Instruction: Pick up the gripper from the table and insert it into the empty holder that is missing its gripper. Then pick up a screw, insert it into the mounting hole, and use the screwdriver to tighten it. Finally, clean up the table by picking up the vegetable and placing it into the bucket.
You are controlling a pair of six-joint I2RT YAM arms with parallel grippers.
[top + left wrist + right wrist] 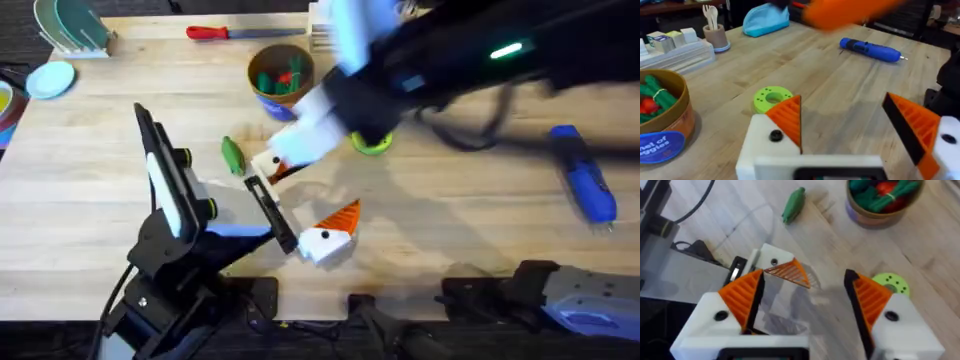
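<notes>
1. The orange gripper wedge (790,273) appears seated on the white holder (771,256), near the vegetable (793,204).
2. The right gripper (805,287) hovers over it, fingers spread and empty. The left gripper (842,120) is likewise spread, holding nothing.
3. The wedge looks light, stiff and ribbed, so it is best pinched across its flat sides.
4. The right wrist view shows the holder's dark mounting hole. In the overhead view the right arm partly covers it, but the screwdriver (585,180) lies well apart.

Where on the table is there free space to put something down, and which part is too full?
Bare wood lies left of the left arm, below the pale blue dish, and on the right between the green ring and the screwdriver. It is crowded in the middle, around the vegetable, the bucket and both grippers.
</notes>
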